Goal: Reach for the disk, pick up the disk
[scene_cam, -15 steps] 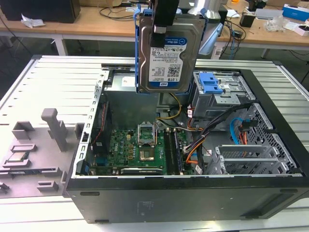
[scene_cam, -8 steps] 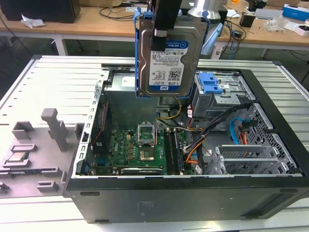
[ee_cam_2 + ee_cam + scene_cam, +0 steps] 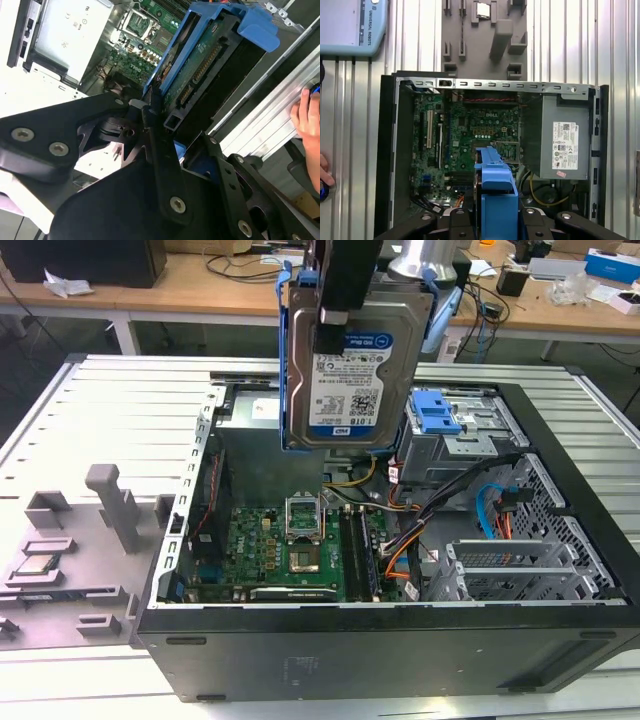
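Pincer [image 3: 335, 325] clamped on barcode-labelled disk [image 3: 345, 380], upright above open computer case [image 3: 400, 640].

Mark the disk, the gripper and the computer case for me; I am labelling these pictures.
disk [image 3: 345, 380]: exterior view, on its white-and-blue label.
gripper [image 3: 335, 325]: exterior view, on the black finger across the disk's face.
computer case [image 3: 380, 660]: exterior view, on its dark near wall.
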Available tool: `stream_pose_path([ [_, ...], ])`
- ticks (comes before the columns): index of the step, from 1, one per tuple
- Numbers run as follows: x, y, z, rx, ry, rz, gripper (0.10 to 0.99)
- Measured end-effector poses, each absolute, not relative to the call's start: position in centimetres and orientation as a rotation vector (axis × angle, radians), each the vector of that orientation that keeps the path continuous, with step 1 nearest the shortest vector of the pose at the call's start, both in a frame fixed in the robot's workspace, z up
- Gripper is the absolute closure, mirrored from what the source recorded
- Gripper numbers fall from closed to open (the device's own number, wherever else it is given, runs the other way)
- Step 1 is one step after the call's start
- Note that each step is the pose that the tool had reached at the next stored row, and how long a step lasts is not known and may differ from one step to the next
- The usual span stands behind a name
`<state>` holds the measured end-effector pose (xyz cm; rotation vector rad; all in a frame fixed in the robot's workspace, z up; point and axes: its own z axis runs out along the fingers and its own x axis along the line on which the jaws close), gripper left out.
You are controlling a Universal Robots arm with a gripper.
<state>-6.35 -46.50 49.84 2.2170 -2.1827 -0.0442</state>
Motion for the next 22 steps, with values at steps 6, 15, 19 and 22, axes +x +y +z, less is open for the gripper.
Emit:
stream_pose_path([
  [6,-6.4,-47.5,49.8,2.217,-2.183,-0.044,0.718],
  [15,-6.3,-49.5,49.8,2.217,-2.183,-0.044,0.718],
  [19,-6.4,-50.9,49.8,2.217,-2.183,-0.044,0.718],
  [22,-6.3,-51.7,48.5,2.217,-2.182,-0.045,0.718],
])
